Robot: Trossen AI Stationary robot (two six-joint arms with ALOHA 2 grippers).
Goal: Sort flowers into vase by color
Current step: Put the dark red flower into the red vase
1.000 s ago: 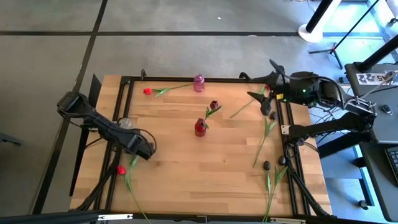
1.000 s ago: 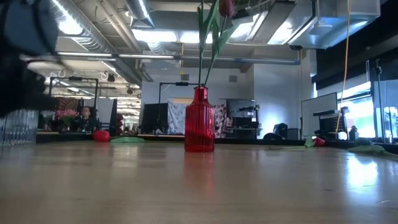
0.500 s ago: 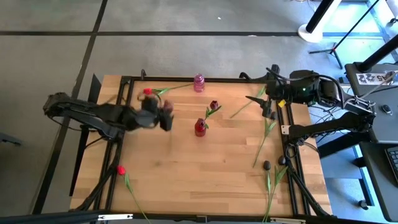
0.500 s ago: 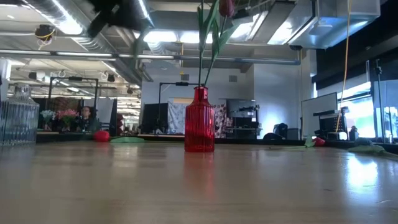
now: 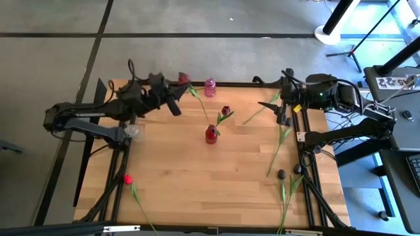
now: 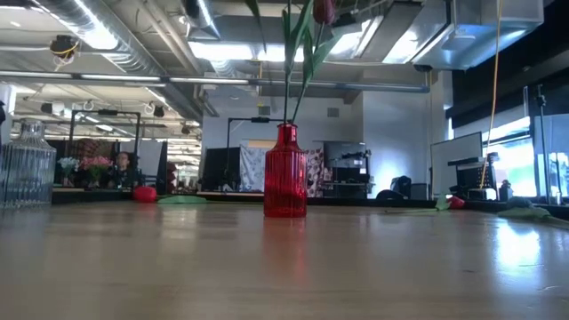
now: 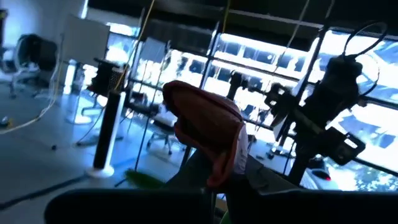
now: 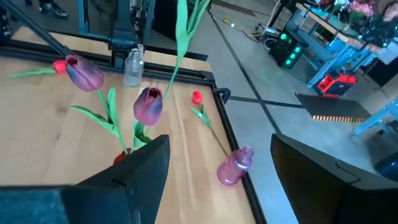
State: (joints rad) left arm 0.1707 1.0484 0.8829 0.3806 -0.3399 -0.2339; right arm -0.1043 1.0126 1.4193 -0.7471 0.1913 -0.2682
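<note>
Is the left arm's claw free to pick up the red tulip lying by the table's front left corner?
Probably not right now. The left gripper already holds a red flower at the table's far edge, away from the red tulip, which lies uncovered.

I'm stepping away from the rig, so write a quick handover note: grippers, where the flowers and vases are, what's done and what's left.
Left gripper: raised over the table's far edge, shut on a red tulip.
Right gripper: open, holds nothing, waits at the far right edge.
Red vase, mid-table: two maroon tulips in it.
Pink vase, far edge: no flower in it. Clear vase, left side: no flower in it.
Left: a red tulip near the front left; several flowers lie along the right side.
</note>
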